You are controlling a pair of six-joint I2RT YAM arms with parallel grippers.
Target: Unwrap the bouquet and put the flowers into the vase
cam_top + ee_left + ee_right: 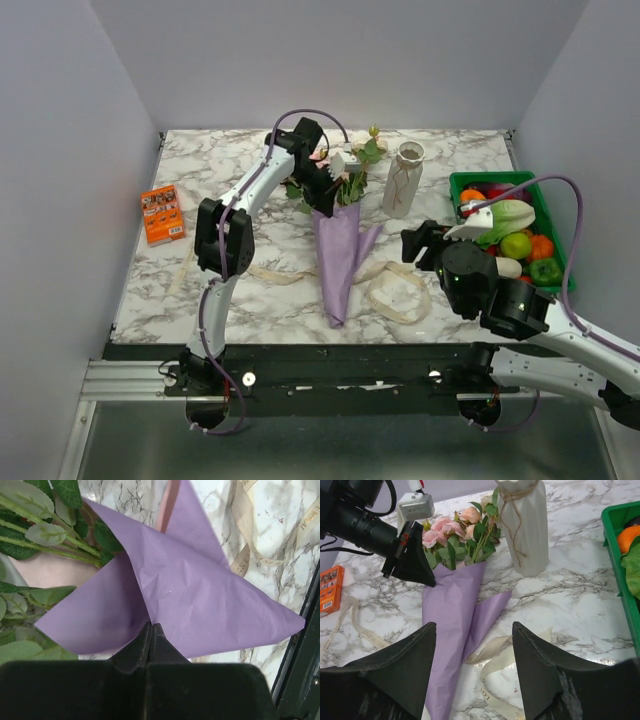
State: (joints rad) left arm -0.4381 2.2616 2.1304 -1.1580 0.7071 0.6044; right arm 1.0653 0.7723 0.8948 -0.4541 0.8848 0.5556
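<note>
From where I stand, the marble table [250, 290] has a green crate [490, 177] of vegetables at its right edge. The bouquet [338, 255] lies flat in the middle, with the tip of its purple cone toward the arms and the flowers [452, 527] toward the back. The vase [403, 180] stands upright just right of the blooms, and loose beige ribbon [395, 300] trails around the cone. The left gripper [151, 630] is clenched on the paper's upper edge beside the leaves, while the right gripper [472, 650] hangs near the ribbon, jaws apart, grasping nothing.
</note>
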